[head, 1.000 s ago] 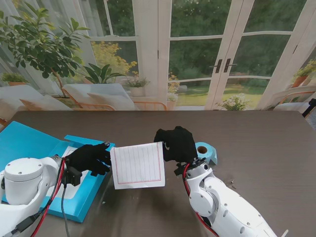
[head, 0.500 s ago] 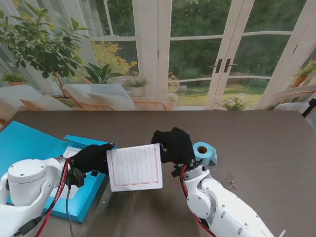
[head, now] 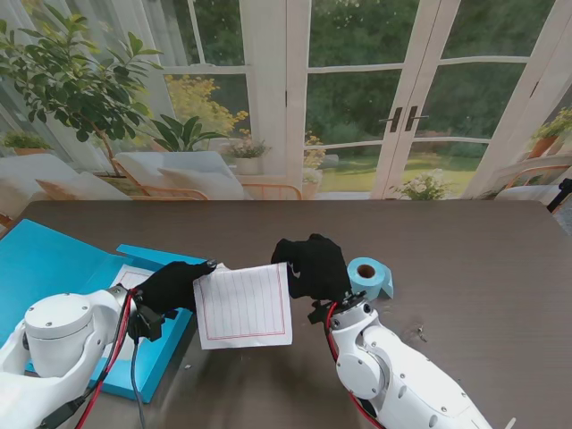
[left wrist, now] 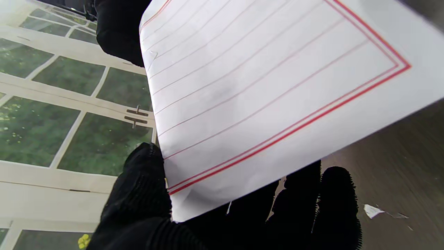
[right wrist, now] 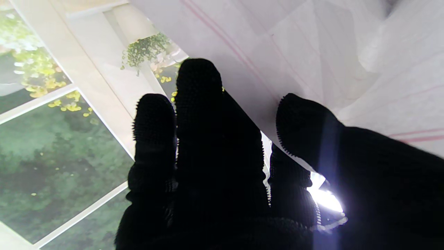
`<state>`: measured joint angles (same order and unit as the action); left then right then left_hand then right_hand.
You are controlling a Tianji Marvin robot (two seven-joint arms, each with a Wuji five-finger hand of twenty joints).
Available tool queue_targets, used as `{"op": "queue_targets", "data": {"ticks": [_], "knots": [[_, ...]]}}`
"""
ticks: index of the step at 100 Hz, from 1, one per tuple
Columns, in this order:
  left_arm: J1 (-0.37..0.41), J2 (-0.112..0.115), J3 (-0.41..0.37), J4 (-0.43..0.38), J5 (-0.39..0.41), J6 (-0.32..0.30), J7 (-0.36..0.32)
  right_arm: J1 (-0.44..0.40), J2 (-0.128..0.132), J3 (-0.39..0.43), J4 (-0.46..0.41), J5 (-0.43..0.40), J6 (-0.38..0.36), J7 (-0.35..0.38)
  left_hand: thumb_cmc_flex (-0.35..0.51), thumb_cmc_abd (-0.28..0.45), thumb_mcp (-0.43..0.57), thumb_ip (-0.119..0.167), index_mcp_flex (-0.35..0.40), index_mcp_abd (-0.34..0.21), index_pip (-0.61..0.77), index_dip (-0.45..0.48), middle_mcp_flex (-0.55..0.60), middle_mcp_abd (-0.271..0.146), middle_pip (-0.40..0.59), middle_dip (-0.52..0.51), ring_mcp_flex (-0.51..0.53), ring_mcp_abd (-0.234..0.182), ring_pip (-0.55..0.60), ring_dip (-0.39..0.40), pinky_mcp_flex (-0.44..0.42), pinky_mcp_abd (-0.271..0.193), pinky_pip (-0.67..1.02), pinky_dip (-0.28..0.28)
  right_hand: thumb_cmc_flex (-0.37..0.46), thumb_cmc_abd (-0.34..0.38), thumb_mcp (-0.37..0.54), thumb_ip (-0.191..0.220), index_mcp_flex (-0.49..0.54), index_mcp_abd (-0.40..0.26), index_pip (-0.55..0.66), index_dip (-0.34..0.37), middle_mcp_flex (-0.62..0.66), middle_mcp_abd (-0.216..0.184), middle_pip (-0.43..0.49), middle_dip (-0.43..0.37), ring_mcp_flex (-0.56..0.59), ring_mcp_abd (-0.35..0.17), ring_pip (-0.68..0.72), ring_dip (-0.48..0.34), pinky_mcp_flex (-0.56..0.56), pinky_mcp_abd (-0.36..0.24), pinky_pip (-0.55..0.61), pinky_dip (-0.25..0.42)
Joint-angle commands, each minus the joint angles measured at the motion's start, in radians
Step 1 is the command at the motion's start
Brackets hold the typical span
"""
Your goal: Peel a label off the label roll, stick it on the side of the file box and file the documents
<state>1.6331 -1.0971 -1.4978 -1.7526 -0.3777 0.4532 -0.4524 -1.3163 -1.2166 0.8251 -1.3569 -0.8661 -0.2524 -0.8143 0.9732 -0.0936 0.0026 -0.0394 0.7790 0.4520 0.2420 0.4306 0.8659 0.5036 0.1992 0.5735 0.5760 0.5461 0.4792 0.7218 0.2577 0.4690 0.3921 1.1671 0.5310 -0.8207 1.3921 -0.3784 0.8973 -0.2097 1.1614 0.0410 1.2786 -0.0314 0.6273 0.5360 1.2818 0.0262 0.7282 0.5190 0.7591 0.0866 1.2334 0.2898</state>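
A white sheet with red ruled lines, the document point(head: 242, 304), is held above the table in my black-gloved right hand. My left hand point(head: 172, 285) is closing around its left edge; in the left wrist view the thumb and fingers point(left wrist: 138, 194) close on the document point(left wrist: 263, 90). My right hand point(head: 313, 265) grips the right edge, with the document point(right wrist: 312, 52) against its fingers point(right wrist: 197, 114). The blue file box point(head: 54, 268) lies open at the left, with a white sheet inside. The blue label roll point(head: 368, 276) stands just right of my right hand.
The dark wooden table point(head: 465, 259) carries a few small paper scraps point(head: 416, 332) near my right forearm. Glass doors and plants lie beyond the far edge.
My left hand has shifted right, toward the document. The label roll stands where it was.
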Motion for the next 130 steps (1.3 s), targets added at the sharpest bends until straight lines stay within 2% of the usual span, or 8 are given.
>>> {"op": "queue_targets", "data": {"ticks": [1, 11, 24, 40, 66, 81, 102, 130], "knots": [[-0.001, -0.007, 0.011, 0.010, 0.011, -0.030, -0.023, -0.008, -0.005, -0.003, -0.002, -0.001, -0.004, 0.014, 0.059, -0.047, 0.006, 0.038, 0.035, -0.022, 0.064, 0.048, 0.058, -0.030, 0.040, 0.062, 0.045, 0.013, 0.089, 0.052, 0.035, 0.019, 0.053, 0.073, 0.048, 0.001, 0.082, -0.007, 0.020, -0.051, 0.085, 0.031, 0.016, 0.012, 0.013, 0.007, 0.031, -0.011, -0.009, 0.005, -0.008, -0.025, 0.040, -0.020], [-0.003, -0.006, 0.026, 0.020, 0.040, -0.084, -0.013, -0.011, -0.004, -0.001, -0.006, 0.000, -0.005, 0.020, 0.078, -0.087, 0.043, 0.037, 0.005, -0.046, 0.290, 0.191, 0.120, -0.067, 0.103, 0.166, 0.097, -0.005, 0.212, 0.110, 0.019, 0.011, 0.231, 0.132, 0.048, 0.002, 0.082, -0.007, 0.017, -0.047, 0.084, 0.031, 0.012, 0.012, 0.011, 0.007, 0.031, -0.010, -0.012, 0.003, -0.013, -0.024, 0.038, -0.021], [-0.005, -0.016, 0.041, 0.042, 0.041, -0.152, 0.026, -0.016, -0.001, 0.001, -0.009, 0.000, -0.009, 0.030, 0.112, -0.176, 0.146, 0.031, -0.068, -0.057, 0.680, 0.226, 0.197, -0.111, 0.194, 0.276, 0.188, -0.028, 0.351, 0.144, -0.036, 0.017, 0.758, -0.171, 0.046, 0.005, 0.082, -0.008, 0.010, -0.041, 0.082, 0.031, 0.005, 0.013, 0.009, 0.005, 0.029, -0.007, -0.019, 0.001, -0.020, -0.019, 0.039, -0.020], [-0.007, -0.020, 0.053, 0.068, 0.031, -0.227, 0.036, -0.017, 0.000, 0.002, -0.007, 0.003, -0.009, 0.040, 0.105, -0.262, 0.250, 0.062, -0.103, -0.070, 0.849, 0.235, 0.243, -0.166, 0.296, 0.354, 0.291, -0.086, 0.466, 0.155, 0.068, 0.039, 0.930, -0.263, 0.038, 0.007, 0.082, -0.010, -0.010, -0.018, 0.068, 0.028, -0.008, 0.018, 0.002, -0.007, 0.028, -0.003, -0.035, -0.004, -0.033, -0.008, 0.040, -0.019], [0.003, -0.038, 0.073, 0.082, 0.018, -0.357, 0.116, -0.023, 0.007, 0.011, -0.011, 0.009, 0.010, 0.080, 0.129, -0.365, 0.391, 0.080, -0.102, -0.089, 0.928, 0.230, 0.297, -0.228, 0.338, 0.454, 0.441, -0.179, 0.518, 0.117, 0.258, 0.045, 1.034, -0.364, -0.077, 0.017, 0.084, 0.014, -0.176, 0.109, -0.043, 0.068, -0.171, 0.052, 0.040, -0.053, -0.051, 0.042, -0.110, -0.008, -0.136, 0.059, 0.016, 0.004], [0.007, -0.039, 0.077, 0.086, 0.021, -0.403, 0.127, -0.030, 0.014, 0.021, -0.021, 0.013, 0.033, 0.121, 0.135, -0.385, 0.432, 0.089, -0.097, -0.092, 0.943, 0.208, 0.310, -0.243, 0.327, 0.524, 0.477, -0.206, 0.496, 0.120, 0.304, 0.036, 1.013, -0.401, -0.198, 0.153, 0.048, 0.223, -0.300, 0.213, -0.222, 0.293, -0.336, 0.069, 0.116, -0.102, -0.165, 0.068, -0.136, -0.040, -0.221, 0.078, -0.023, 0.041], [0.013, -0.051, 0.077, 0.084, -0.005, -0.436, 0.174, -0.041, 0.029, 0.040, -0.046, 0.012, 0.079, 0.196, 0.132, -0.408, 0.493, 0.098, -0.101, -0.070, 0.971, 0.193, 0.323, -0.242, 0.328, 0.575, 0.512, -0.214, 0.488, 0.153, 0.341, 0.044, 1.004, -0.429, -0.243, 0.150, -0.018, 0.213, -0.516, 0.298, -0.272, 0.306, -0.542, 0.099, 0.116, -0.121, -0.333, 0.101, -0.181, -0.080, -0.327, 0.093, -0.070, 0.039], [0.010, -0.056, 0.058, 0.088, -0.045, -0.444, 0.172, -0.053, 0.040, 0.069, -0.067, 0.020, 0.089, 0.258, 0.133, -0.414, 0.505, 0.098, -0.101, -0.065, 0.975, 0.186, 0.328, -0.242, 0.332, 0.593, 0.526, -0.220, 0.488, 0.168, 0.347, 0.052, 1.001, -0.433, -0.313, 0.126, -0.085, 0.194, -0.629, 0.325, -0.290, 0.288, -0.734, 0.137, 0.097, -0.146, -0.479, 0.142, -0.239, -0.132, -0.416, 0.115, -0.131, 0.026]]}}
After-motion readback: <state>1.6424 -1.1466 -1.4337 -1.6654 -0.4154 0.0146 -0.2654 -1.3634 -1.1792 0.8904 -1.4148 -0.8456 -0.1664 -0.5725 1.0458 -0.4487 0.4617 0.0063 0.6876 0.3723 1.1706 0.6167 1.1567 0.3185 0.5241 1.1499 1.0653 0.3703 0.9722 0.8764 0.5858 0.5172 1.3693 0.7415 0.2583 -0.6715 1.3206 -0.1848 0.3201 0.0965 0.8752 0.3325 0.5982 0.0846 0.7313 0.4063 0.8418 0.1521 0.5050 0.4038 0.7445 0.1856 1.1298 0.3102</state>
